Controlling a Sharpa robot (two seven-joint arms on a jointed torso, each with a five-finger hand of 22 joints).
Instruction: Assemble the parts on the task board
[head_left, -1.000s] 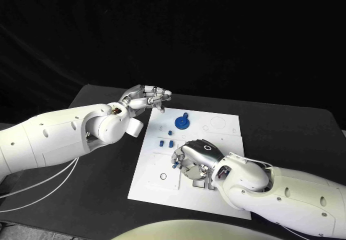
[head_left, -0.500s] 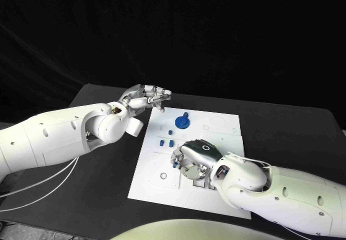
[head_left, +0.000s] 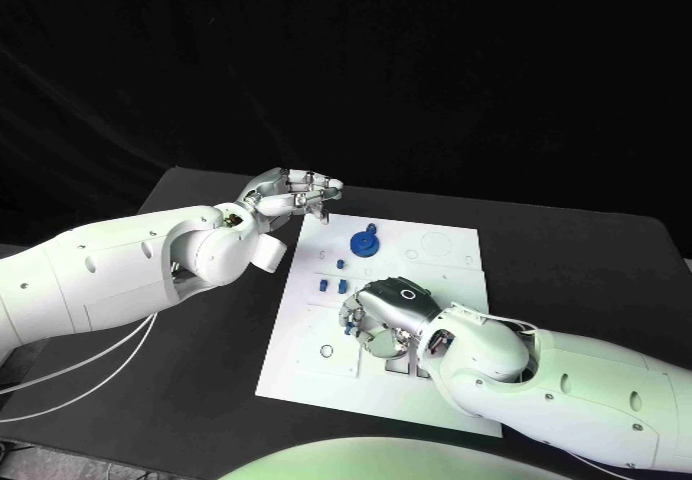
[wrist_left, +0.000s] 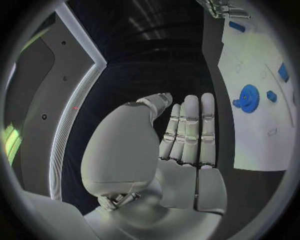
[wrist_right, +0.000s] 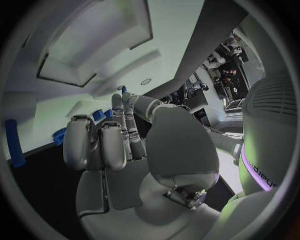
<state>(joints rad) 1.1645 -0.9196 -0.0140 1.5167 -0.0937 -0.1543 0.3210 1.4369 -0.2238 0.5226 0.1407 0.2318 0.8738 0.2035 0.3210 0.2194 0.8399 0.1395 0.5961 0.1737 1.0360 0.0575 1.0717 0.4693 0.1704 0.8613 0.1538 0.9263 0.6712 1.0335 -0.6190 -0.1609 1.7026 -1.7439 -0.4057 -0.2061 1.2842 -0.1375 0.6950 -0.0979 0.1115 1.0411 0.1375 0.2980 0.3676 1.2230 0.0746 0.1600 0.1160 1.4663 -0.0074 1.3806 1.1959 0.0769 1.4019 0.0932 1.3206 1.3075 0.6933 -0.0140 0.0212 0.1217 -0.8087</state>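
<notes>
- Board: white, with a blue gear near its far end.
- Right hand: fingers above board's middle; grasp unclear.
- Left hand: fingers together, empty, off the board's far corner.

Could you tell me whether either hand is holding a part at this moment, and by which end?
The left hand holds nothing; its fingers lie straight, beside the task board. The right hand is curled over the board, and whether it holds a part cannot be told.
</notes>
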